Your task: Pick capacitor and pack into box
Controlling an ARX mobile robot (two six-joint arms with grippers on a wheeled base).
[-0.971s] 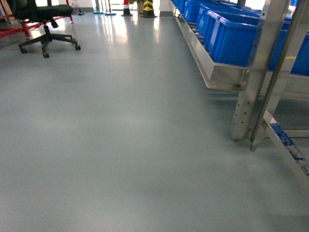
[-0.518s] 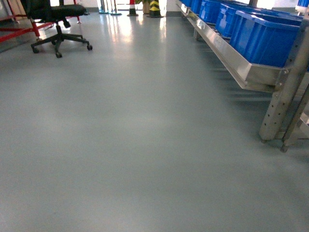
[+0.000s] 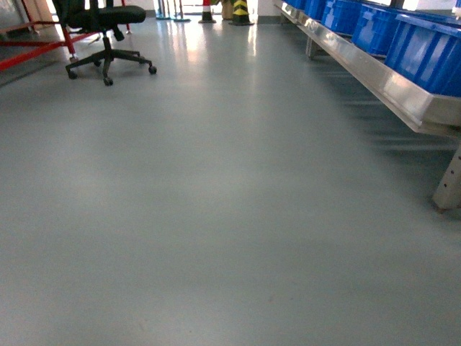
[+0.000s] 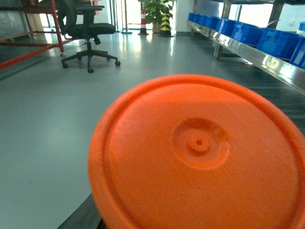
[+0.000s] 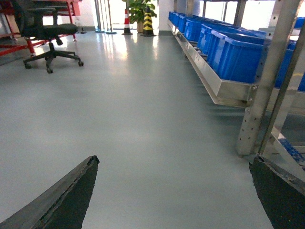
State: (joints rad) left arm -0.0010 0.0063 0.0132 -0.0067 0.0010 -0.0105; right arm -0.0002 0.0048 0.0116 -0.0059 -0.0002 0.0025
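An orange round capacitor [image 4: 200, 152] fills most of the left wrist view, its flat end with a small central dimple facing the camera. My left gripper [image 4: 162, 222] is shut on it; only a dark sliver of one of its fingers [image 4: 88, 217] shows at the lower left. In the right wrist view my right gripper [image 5: 174, 191] is open, two dark fingers wide apart over bare grey floor with nothing between them. Neither gripper shows in the head view. The box is out of view.
A black office chair [image 3: 108, 36] stands at the far left beside a red frame [image 3: 36, 50]. A steel rack [image 3: 403, 90] carrying blue bins [image 3: 425, 43] runs along the right, its leg [image 3: 450, 180] on the floor. Striped cones [image 3: 240, 11] stand far back.
The head view has swung left: the rack and blue bins slid toward the right edge, the rack's uprights mostly left the frame, and the chair shifted right.
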